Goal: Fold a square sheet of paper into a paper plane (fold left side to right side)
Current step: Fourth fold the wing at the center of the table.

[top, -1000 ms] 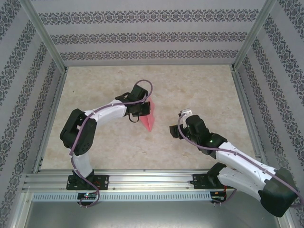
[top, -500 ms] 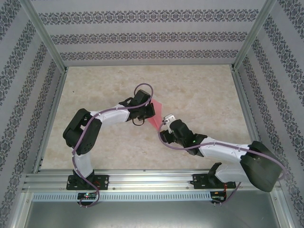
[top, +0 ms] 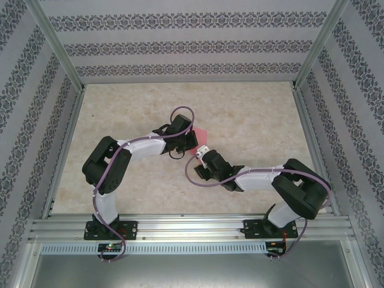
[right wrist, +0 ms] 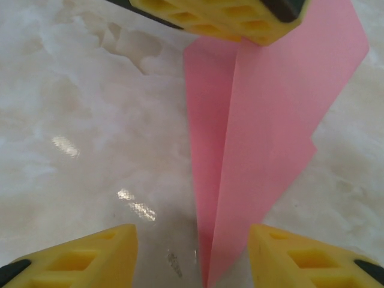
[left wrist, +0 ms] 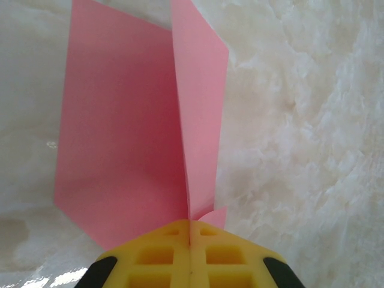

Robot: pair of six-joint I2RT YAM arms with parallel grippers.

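while left tool point(left wrist: 189, 235) clamps paper plane point(left wrist: 132, 150), right tool point(right wrist: 192, 252) spread nearby.

**Marbled Table Enclosed by Patterned Walls**

A table top point(top: 252, 114) of pale beige, marbled like stone, is seen from above. In the wrist views its surface is shown to be glossy, with small bright glints of light. It is enclosed on three sides by the back wall point(top: 186, 48), the left wall point(top: 30, 120) and the right wall point(top: 354, 108), all papered in grey bands of dark floral ornament. Slanting aluminium posts point(top: 57, 45) are set at the far corners. An aluminium rail point(top: 192, 231) is laid along the near edge, with a perforated strip point(top: 192, 247) just below it.
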